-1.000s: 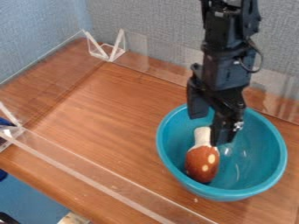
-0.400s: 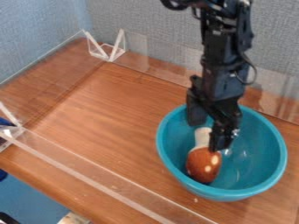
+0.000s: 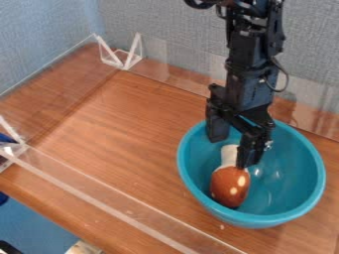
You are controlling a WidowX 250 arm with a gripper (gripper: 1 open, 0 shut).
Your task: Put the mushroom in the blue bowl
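In the single camera view, the mushroom (image 3: 231, 185) lies on its side inside the blue bowl (image 3: 296, 183), near the table's (image 3: 119, 129) right front corner, with the gripper (image 3: 240, 138) directly above it, jaws spread apart and holding nothing. The likely risk is a finger catching the stem and flicking the mushroom out; the clear barrier (image 3: 79, 190) along the front edge and the white clips (image 3: 122, 53) at the back left corner stand well apart, blocking nothing.

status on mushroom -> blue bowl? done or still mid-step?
Done: the mushroom lies on its side inside the blue bowl, cap toward the camera.
In hand: nothing. The gripper is open over the bowl with its fingertips beside the stem, not gripping it.
Left: only pulling the arm up and clear.
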